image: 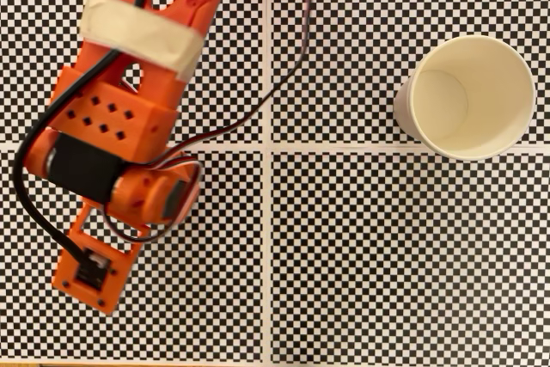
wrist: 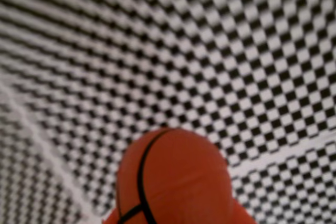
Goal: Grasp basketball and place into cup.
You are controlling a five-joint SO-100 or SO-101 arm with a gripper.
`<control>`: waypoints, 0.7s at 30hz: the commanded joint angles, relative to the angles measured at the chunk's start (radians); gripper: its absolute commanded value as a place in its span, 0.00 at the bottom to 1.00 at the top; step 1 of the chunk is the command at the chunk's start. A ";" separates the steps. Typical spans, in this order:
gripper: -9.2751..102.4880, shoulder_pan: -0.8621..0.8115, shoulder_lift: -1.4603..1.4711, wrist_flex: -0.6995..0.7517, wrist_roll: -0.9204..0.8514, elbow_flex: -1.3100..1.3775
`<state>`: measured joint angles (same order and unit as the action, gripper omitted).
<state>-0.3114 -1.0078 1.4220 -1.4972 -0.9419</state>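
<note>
The small orange basketball with black seams (wrist: 173,179) is sitting low in the wrist view (jaw state unclear); the cream-white paper cup (image: 468,96) is standing far right in the fixed view.

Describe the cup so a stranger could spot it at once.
In the fixed view, find the checkered mat with white lines crossing it. In its upper right stands the cup, cream-white with an open, empty mouth. It is the one pale round thing, far from the orange arm.
</note>
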 commanded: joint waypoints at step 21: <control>0.08 0.207 -0.373 0.072 0.101 0.026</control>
<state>-0.1258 -1.2993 1.4910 -1.4097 -0.9419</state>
